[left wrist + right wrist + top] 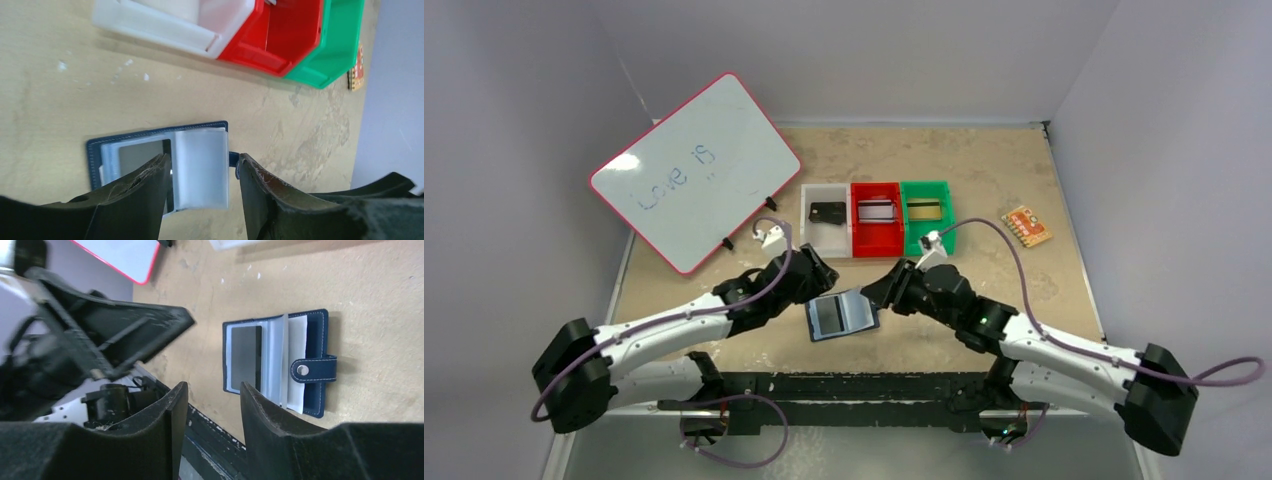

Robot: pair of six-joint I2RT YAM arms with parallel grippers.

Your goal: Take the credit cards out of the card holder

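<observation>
The card holder (842,316) is seen lying open on the bench (984,170), low in the middle of the top view, between the tips of the two arms. The left jaws are part open above its upper left edge, and the right jaws are part open above its upper right edge. Nothing is pinched by either pair. In the left wrist view a pale see-through sleeve (201,170) of the holder is seen in the gap between the two dark fingers (145,192), and a grey card (142,155) is seen tucked in beside it. Those fingers do not touch the holder. The round snap button (301,370) on its small tab is shown only in the right wrist view, on the right side of the holder. There, only bench and the black strip along its edge are seen between the right fingers (265,415). Only in the top view can a card be seen in each of the white bin (824,240), the red bin (876,240) and the green bin (924,228), near the middle. A whiteboard (694,170) is seen at the upper left and an orange patterned piece (1026,226) at the right.
</observation>
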